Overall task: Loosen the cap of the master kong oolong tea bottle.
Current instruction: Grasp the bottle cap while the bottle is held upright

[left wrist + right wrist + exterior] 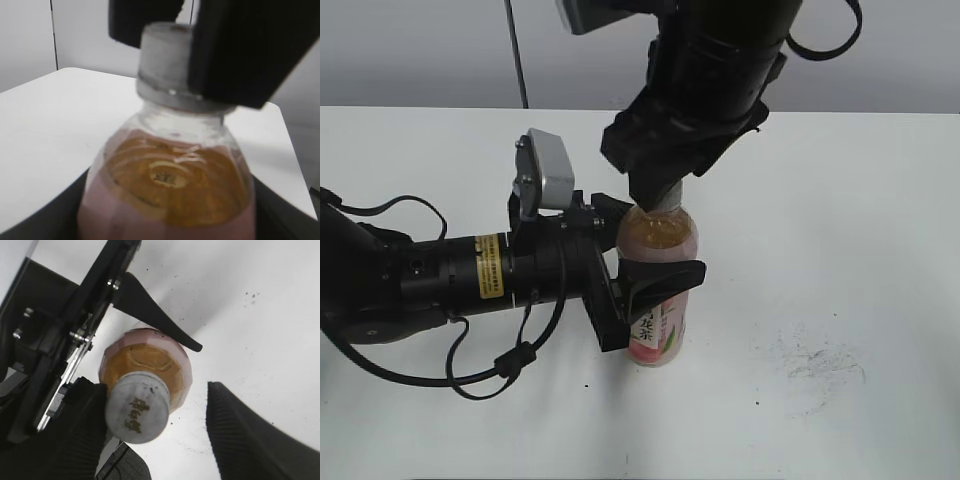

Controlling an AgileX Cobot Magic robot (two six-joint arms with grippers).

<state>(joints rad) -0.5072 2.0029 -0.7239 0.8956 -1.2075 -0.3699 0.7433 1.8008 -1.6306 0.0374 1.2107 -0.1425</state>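
Observation:
The master kong oolong tea bottle stands upright on the white table, with amber tea and a pink label. My left gripper is shut on the bottle's body from the left; its dark fingers show at the bottom corners of the left wrist view around the bottle. My right gripper hangs over the white-grey cap, open. One finger touches the cap's left side and the other stands apart to the right. The cap also shows in the left wrist view.
The white table runs back to a grey wall. Dark scuff marks lie at the front right. The left arm's black cable loops over the table at the front left.

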